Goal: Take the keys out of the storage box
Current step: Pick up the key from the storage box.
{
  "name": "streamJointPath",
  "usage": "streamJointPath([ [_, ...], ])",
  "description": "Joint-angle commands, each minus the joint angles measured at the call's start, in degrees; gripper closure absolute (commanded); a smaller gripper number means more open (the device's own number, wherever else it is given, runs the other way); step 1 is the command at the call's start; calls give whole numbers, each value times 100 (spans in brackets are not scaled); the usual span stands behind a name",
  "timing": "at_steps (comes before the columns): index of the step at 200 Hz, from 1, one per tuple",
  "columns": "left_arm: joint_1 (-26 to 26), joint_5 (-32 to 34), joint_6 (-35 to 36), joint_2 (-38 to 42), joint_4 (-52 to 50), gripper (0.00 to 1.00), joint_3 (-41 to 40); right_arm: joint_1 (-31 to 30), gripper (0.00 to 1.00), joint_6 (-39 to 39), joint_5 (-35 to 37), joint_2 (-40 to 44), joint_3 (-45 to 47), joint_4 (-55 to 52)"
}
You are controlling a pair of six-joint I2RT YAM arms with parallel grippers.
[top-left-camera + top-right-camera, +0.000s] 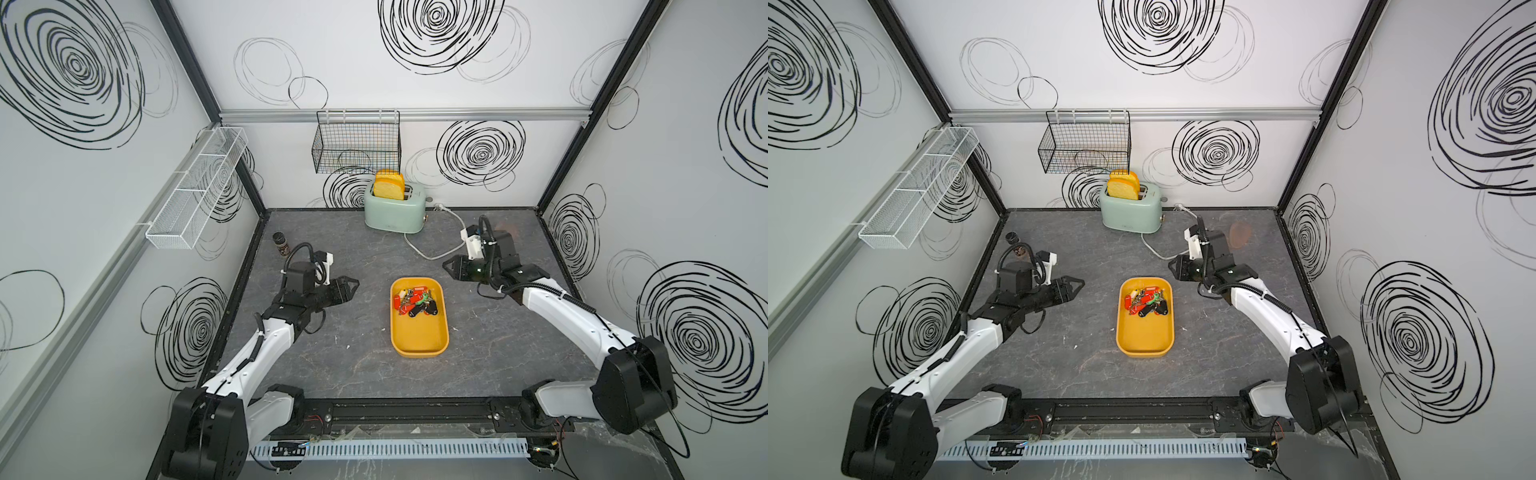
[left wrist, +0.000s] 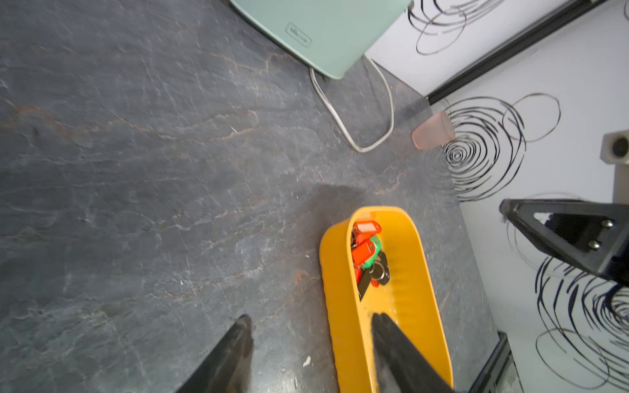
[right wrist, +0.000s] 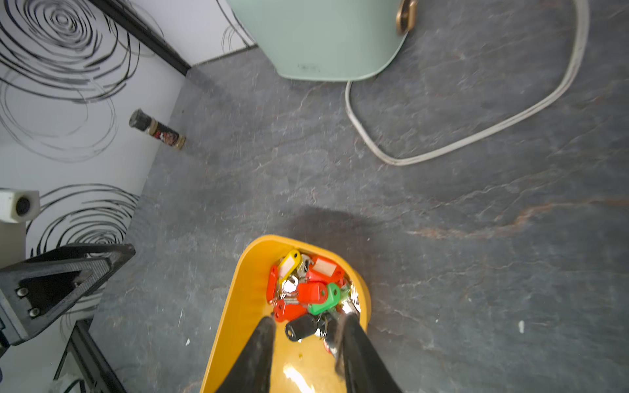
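Observation:
The storage box [image 1: 417, 336] is a shallow mustard-yellow tray in the middle of the grey table, seen in both top views. The keys [image 1: 415, 301] lie heaped in its far half, with red, green, yellow and black tags [image 3: 311, 292]. My left gripper [image 1: 355, 287] hangs open to the left of the box, apart from it, with nothing between its fingers [image 2: 246, 326]. My right gripper [image 1: 445, 264] hovers off the box's far right corner. Its jaws stand a narrower gap apart and hold nothing [image 3: 309, 320]. The near half of the box is bare.
A mint toaster [image 1: 394, 208] with bread slices stands at the back, its white cord [image 1: 432, 251] looping toward the right arm. A spice jar [image 1: 280, 243] sits at the far left and a pink cup [image 1: 1239, 235] at the far right. A black wire basket [image 1: 357, 143] and a white mesh shelf [image 1: 195, 187] hang on the walls.

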State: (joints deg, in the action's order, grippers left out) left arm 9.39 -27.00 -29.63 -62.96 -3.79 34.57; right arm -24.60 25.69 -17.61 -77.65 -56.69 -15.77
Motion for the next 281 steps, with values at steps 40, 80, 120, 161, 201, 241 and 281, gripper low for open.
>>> streamJointPath([
  [40,383,-40,181,-163,-1,41,19,-895,65,86,357,-641,-201,-808],
  [80,578,83,277,-173,-71,40,54,-1155,67,232,611,-1108,-279,-898],
  [120,700,191,266,-134,-82,39,50,-1301,67,413,978,-1503,-412,-1029],
  [161,808,313,298,-118,-152,38,76,-1376,67,516,1022,-1789,-429,-939],
  [201,880,395,326,-85,-218,37,93,-1441,69,549,1031,-2074,-554,-957],
  [241,894,432,344,-55,-236,37,94,-1495,70,619,1070,-2275,-580,-897],
  [281,914,441,361,-56,-254,36,112,-1555,68,639,1196,-2426,-668,-928],
])
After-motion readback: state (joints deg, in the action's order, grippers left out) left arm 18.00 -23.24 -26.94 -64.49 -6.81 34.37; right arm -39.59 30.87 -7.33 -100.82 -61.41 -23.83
